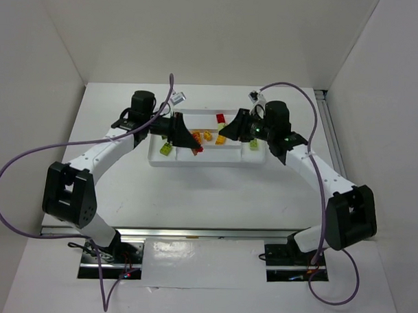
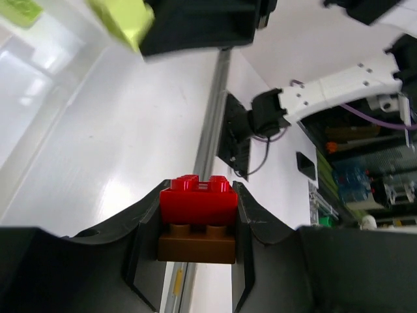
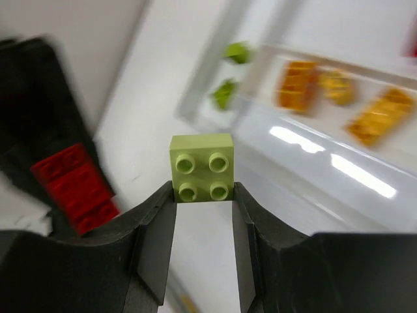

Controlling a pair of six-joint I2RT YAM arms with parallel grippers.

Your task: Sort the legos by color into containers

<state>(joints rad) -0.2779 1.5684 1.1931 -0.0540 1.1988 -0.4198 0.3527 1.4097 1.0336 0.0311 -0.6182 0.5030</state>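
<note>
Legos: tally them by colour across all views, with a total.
Lime green legos: 3, one in the right hand, one at each end of the tray
Orange legos: 3, in the tray
Red legos: 1, in the tray
Red-on-brown stack: 1, in the left hand
Total: 8; a blurred fourth green may sit at the left end.

Over the middle of the flat white plastic divided tray (image 1: pixel 209 162), the left gripper (image 1: pixel 195 146), clamping a red-and-brown stacked studded block (image 2: pixel 198 218), and the right gripper (image 1: pixel 223 134), clamping a lime green studded brick (image 3: pixel 202 168), point at each other with only a narrow gap between them. Under that gap lie small orange studded bricks (image 1: pixel 207 136). Bare white tabletop (image 1: pixel 207 198) stretches between the tray and the arm bases (image 1: pixel 113 253).
</note>
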